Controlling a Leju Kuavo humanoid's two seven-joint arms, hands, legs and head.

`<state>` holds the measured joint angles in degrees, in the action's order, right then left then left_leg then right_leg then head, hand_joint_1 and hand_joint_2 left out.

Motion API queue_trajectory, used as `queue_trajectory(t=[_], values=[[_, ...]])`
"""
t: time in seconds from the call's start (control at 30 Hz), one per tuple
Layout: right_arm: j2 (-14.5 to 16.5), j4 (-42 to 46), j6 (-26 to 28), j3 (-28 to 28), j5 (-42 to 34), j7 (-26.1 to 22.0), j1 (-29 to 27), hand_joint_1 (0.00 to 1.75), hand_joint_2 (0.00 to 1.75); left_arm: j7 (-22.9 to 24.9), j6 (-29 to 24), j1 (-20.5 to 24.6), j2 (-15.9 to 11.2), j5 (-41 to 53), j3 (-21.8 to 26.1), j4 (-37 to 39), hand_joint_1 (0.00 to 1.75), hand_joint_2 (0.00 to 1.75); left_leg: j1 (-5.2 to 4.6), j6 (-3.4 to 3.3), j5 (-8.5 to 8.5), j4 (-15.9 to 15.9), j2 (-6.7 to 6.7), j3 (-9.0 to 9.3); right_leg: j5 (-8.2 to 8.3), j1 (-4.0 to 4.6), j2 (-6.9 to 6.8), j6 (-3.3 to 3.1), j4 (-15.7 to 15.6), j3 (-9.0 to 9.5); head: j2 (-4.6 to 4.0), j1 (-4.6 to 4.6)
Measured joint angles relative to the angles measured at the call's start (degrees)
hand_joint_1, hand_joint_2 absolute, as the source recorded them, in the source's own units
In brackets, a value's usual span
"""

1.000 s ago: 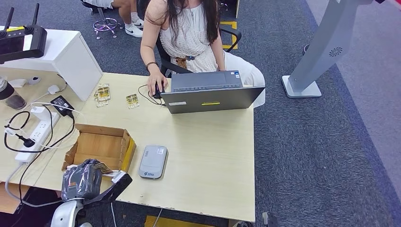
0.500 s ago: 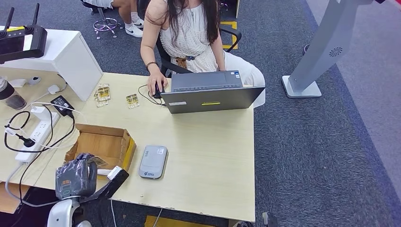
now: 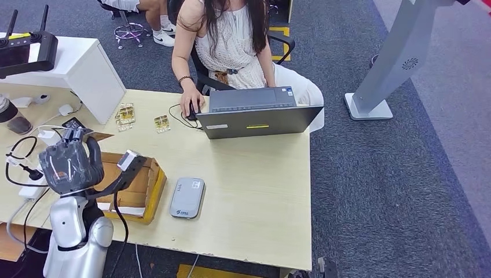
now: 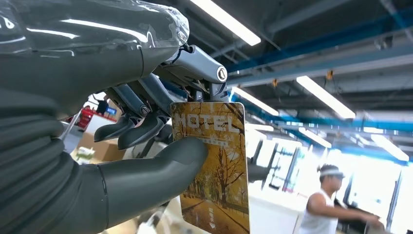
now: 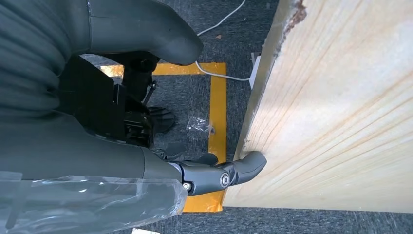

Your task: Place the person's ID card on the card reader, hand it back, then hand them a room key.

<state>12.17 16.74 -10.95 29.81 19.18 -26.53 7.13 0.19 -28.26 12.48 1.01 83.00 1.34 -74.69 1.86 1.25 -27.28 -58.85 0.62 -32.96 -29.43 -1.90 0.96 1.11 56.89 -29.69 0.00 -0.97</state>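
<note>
— What sits at the far left of the desk [image 3: 255, 191]?
— A white power strip [image 3: 43, 165] with black cables, next to a white box [image 3: 87, 72]. Just right of that, the left hand [image 3: 69, 165] is raised above the open cardboard box [image 3: 142, 188].

— Is that hand holding anything?
— Yes. In the left wrist view its thumb and fingers [image 4: 146, 129] pinch a room key [image 4: 214, 165], a card printed "MOTEL" with autumn trees, held upright by one edge. From the head view the card shows as a thin brown strip beside the fingertips.

— And further right?
— The grey card reader [image 3: 187, 197] lies flat on the desk just right of the cardboard box, with nothing on top of it. Beyond it, near the far edge, are a few small gold packets [image 3: 125, 116].

— The person?
— A person [image 3: 231, 43] sits across the desk behind an open laptop [image 3: 257, 113], one hand on a mouse [image 3: 193, 110].

— The right hand?
— The right hand [image 5: 146, 122] hangs beside the desk's edge, over grey carpet and yellow floor tape [image 5: 216, 122]. It holds nothing; its thumb and fingers are apart, one fingertip touching the wood.
</note>
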Motion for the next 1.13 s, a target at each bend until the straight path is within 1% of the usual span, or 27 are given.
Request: queue_trajectory(t=[0.13, 0.23, 0.3, 0.43, 0.53, 0.7, 0.83, 1.13], values=[[0.0, 0.0, 0.0, -0.4, 0.0, 0.1, 0.1, 0.0, 1.75, 1.2, -0.3, 7.1, -0.8, 2.0, -0.5, 4.0, 1.75, 1.75, 0.03, 0.02, 0.06, 0.0, -0.05, 0.0, 0.08, 0.02, 0.06, -0.04, 0.0, -0.02, 0.0, 0.01], [0.0, -0.1, 0.0, -0.6, 0.0, 0.1, 0.1, 0.0, 1.75, 1.9, -0.5, 10.2, -1.3, 3.1, -0.8, 6.3, 1.75, 1.75, 0.04, 0.03, 0.07, 0.0, -0.12, 0.0, 0.09, 0.03, 0.15, -0.05, 0.0, -0.06, 0.0, 0.0], [0.0, -0.1, 0.0, -0.7, -0.1, 0.2, 0.1, 0.0, 1.75, 3.2, -0.5, 11.9, -1.8, 4.3, -0.9, 8.3, 1.75, 1.75, 0.05, 0.03, 0.07, 0.0, -0.13, 0.0, 0.09, 0.04, 0.16, -0.05, 0.0, -0.09, 0.0, 0.0], [-0.1, -0.2, 0.0, -1.2, -0.5, 0.5, 0.2, 0.0, 1.75, 5.2, -0.4, 16.4, -3.3, 5.0, -1.2, 13.9, 1.75, 1.75, 0.07, 0.03, 0.07, 0.0, -0.24, 0.0, 0.13, 0.05, 0.24, -0.1, 0.1, -0.13, 0.0, 0.0], [-0.2, -0.2, 0.0, -1.5, -0.6, 0.6, 0.2, 0.0, 1.75, 5.6, -0.6, 18.6, -4.1, 5.0, -1.3, 17.4, 1.75, 1.75, 0.07, 0.04, 0.07, 0.0, -0.29, 0.0, 0.13, 0.05, 0.29, -0.11, 0.1, -0.17, 0.0, 0.0], [-0.2, -0.3, 0.0, -1.7, -0.7, 0.6, 0.2, 0.0, 1.75, 5.8, -0.8, 19.8, -4.2, 5.0, -1.4, 20.4, 1.75, 1.75, 0.06, 0.04, 0.07, 0.0, -0.36, -0.01, 0.13, 0.05, 0.36, -0.11, 0.1, -0.19, 0.0, 0.01], [-0.2, -0.3, 0.0, -1.7, -0.8, 0.6, 0.2, 0.0, 1.75, 5.7, -0.9, 19.9, -4.1, 5.0, -1.5, 21.6, 0.0, 1.75, 0.07, 0.04, 0.07, 0.0, -0.38, -0.01, 0.14, 0.05, 0.38, -0.11, 0.1, -0.2, 0.0, 0.0], [-0.2, -0.3, 0.0, -1.8, -1.5, 0.5, 0.2, 0.0, 1.75, 3.2, -1.4, 19.2, -4.0, 4.2, -1.5, 22.2, 0.0, 1.75, 0.07, 0.04, 0.07, 0.0, -0.38, -0.01, 0.14, 0.05, 0.37, -0.11, 0.1, -0.21, 0.0, 0.0]])
